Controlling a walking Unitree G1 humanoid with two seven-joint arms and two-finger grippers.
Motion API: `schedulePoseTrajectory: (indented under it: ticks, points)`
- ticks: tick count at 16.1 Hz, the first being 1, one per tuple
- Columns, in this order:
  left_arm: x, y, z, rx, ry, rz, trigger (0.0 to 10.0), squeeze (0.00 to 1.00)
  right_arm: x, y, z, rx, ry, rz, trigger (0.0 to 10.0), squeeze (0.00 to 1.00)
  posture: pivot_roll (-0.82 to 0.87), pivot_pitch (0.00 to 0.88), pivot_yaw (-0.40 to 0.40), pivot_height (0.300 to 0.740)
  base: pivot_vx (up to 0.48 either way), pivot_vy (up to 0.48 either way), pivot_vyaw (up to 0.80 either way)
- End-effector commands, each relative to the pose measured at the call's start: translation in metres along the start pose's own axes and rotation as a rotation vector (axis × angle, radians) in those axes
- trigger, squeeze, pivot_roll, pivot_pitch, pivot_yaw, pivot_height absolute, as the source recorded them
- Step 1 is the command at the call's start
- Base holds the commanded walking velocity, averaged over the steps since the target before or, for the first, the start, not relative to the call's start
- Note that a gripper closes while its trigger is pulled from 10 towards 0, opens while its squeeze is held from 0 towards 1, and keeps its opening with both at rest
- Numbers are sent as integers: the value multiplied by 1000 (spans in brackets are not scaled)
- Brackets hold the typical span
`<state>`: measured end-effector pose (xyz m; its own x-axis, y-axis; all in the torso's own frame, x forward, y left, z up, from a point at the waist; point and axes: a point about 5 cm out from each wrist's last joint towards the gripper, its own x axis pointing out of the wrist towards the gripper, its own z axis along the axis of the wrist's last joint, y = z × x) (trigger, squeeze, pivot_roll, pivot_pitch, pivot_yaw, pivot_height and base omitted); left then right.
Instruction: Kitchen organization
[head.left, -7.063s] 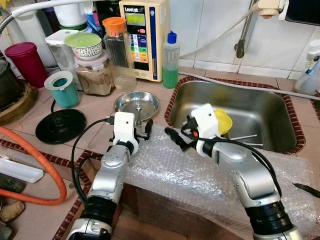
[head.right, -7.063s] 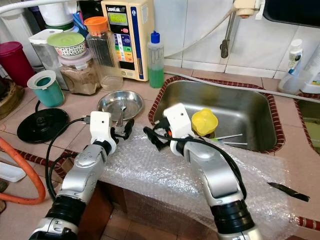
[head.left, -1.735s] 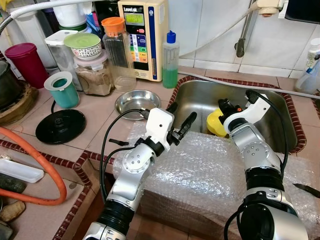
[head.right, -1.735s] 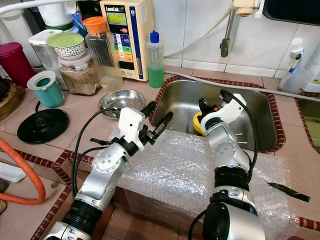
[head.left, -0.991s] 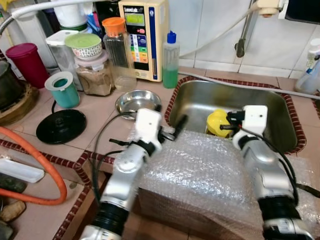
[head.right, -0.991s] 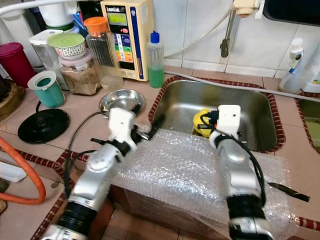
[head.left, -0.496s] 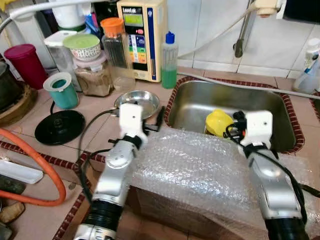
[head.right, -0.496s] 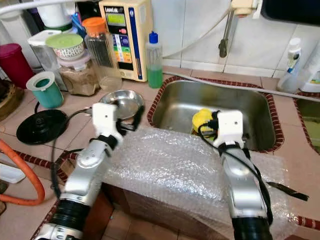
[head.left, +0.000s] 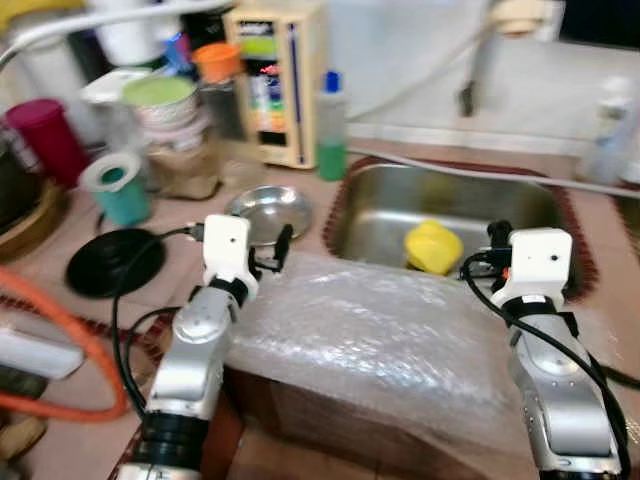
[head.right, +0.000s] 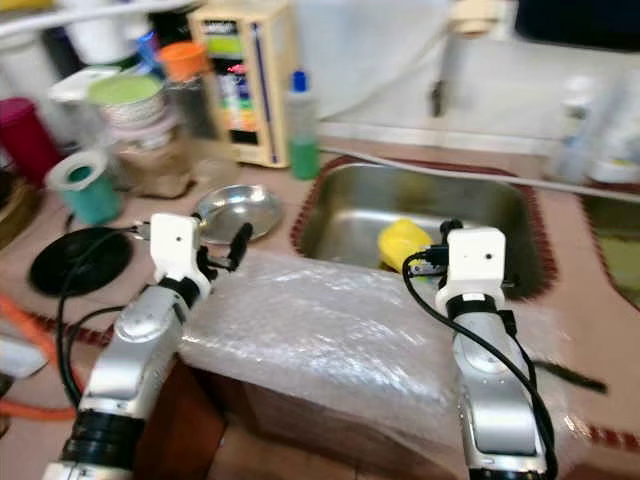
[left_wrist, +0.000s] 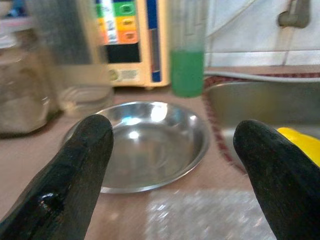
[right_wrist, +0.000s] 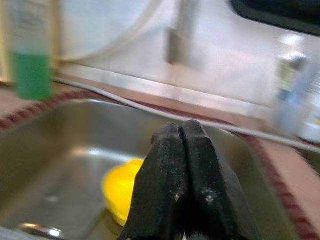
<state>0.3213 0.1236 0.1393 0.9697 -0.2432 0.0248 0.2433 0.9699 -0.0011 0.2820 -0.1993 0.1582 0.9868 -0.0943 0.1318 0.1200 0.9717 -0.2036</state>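
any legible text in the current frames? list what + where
None legible.
Cream wall appliance: top label and coloured button panel, blurred.
Same panel in the left wrist view: colour blocks and a round mark, unreadable.
Green-liquid bottle and white bottle: no readable print.

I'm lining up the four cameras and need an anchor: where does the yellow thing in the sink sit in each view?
Left eye view: the yellow object lies in the sink, at its near side.
Right eye view: same spot, just left of the right gripper.
Left wrist view: a yellow sliver beside one finger.
Right wrist view: low in the basin, behind the shut fingers.
Shared landmark: the green-liquid bottle.
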Motion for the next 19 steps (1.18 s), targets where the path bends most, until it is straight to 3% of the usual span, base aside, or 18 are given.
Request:
schedulePoseTrajectory:
  ticks: [1,6,13,16,17,19]
  points:
    - [2,0,6,-5,-8,-9,10000,0,-1,-4,2,1,2,-20,10000,0,-56,0,99,740,0,0,-775]
    - [-8,6,-3,-89,32,141,10000,0,-8,-1,4,14,11,-3,10000,0,-74,0,121,740,0,0,-779]
    - [-6,41,2,-92,22,337,10000,0,-10,21,11,50,-7,81,10000,0,-64,0,110,740,0,0,0]
    - [3,55,1,-129,55,437,10000,0,-5,25,17,84,-31,119,10000,0,-65,0,114,740,0,0,0]
    - [6,59,0,-217,68,470,10000,0,-5,28,20,110,-38,142,10000,0,-65,0,114,740,0,0,0]
    - [7,60,-1,-239,78,482,10000,0,-6,30,21,121,-40,155,10000,0,-62,0,115,740,0,0,0]
